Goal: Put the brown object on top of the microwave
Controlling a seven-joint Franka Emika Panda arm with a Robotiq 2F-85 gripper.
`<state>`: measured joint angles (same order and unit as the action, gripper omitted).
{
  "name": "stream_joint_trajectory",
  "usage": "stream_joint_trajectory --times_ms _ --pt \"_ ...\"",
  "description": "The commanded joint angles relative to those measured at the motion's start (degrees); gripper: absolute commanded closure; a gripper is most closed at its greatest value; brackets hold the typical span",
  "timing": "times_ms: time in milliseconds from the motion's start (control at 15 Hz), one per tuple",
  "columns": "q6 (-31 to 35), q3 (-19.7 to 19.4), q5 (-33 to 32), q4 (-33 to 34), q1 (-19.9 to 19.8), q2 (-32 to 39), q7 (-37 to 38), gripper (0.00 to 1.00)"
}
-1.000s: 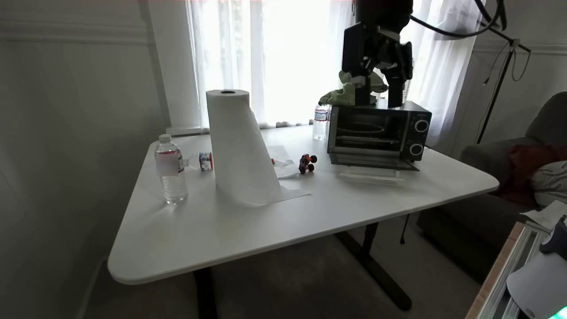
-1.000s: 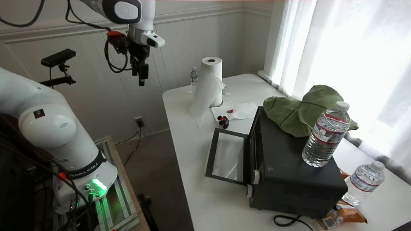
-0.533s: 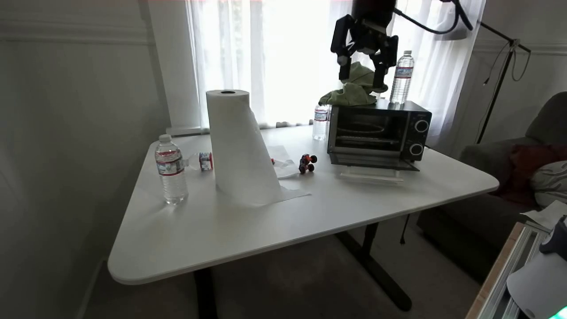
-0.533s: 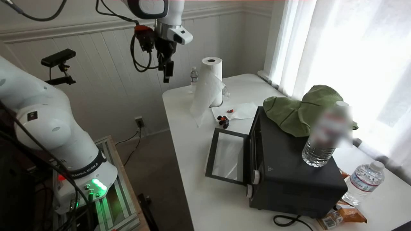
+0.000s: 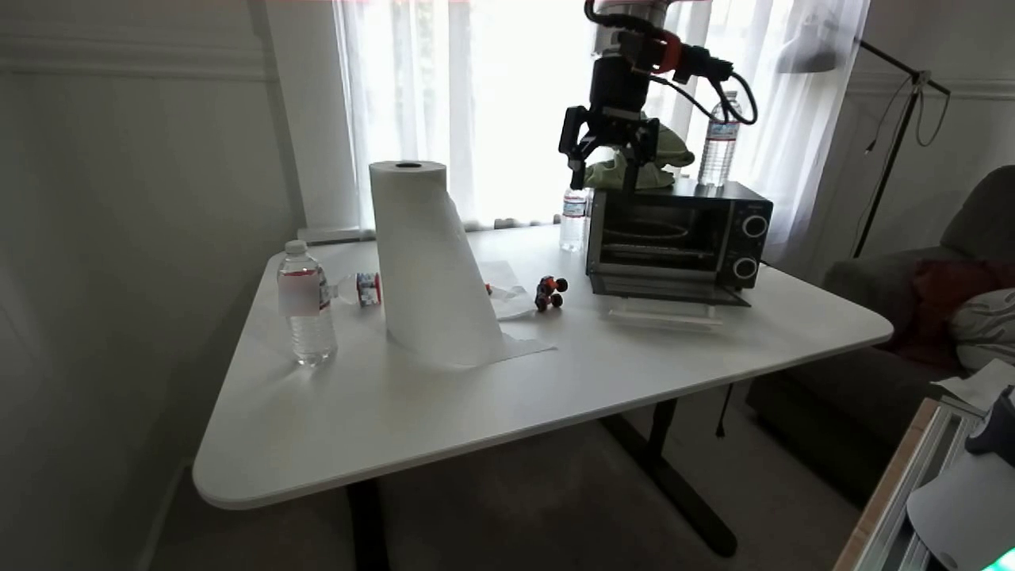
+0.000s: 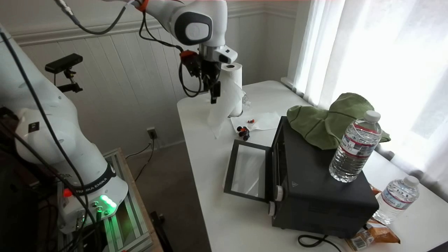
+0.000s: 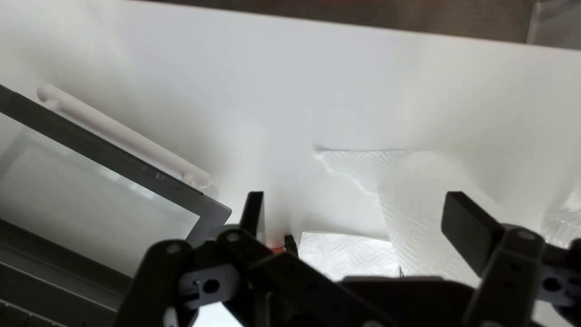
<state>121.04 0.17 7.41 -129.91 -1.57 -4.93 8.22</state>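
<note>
A small dark red-and-black lump with wheel-like knobs (image 5: 549,293) lies on the table in both exterior views (image 6: 243,133). A tinier red lump (image 6: 251,121) lies on a paper sheet behind it. I cannot tell which is the brown object. The microwave (image 5: 749,242) is a toaster-oven-like box, dark in an exterior view (image 6: 315,206), with its glass door (image 6: 250,169) folded down. My gripper (image 5: 605,178) is open and empty, above the table in both exterior views (image 6: 214,96). In the wrist view (image 7: 355,200) a bit of red (image 7: 277,250) shows, partly hidden behind the left finger.
A green cloth (image 6: 325,122) and a water bottle (image 6: 355,147) stand on the microwave. Another bottle (image 6: 395,199) and an orange packet (image 6: 376,234) are behind it. A paper towel roll (image 5: 428,270) and a bottle (image 5: 309,317) stand on the white table (image 5: 476,420).
My open gripper has moved left in an exterior view, away from the bottle on the microwave. In the opposite view it has moved right toward the towel roll and lately downward. The objects have not moved.
</note>
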Motion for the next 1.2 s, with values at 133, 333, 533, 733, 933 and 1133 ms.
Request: stream_joint_trajectory --times_ms 133,333,533,733,933,1133 --pt "7.4 -0.4 0.1 8.3 0.4 13.8 -1.7 0.0" --pt "8.6 -0.2 2.9 12.4 -0.3 19.7 -3.6 0.0" --pt "8.8 -0.5 1.4 10.9 0.2 19.1 -2.2 0.0" --pt "8.8 -0.5 1.5 12.0 0.2 20.0 -2.2 0.0" --pt "8.9 -0.6 1.3 14.6 0.3 22.1 -1.6 0.0" --pt "6.0 -0.8 0.2 20.8 0.5 26.2 -0.5 0.0"
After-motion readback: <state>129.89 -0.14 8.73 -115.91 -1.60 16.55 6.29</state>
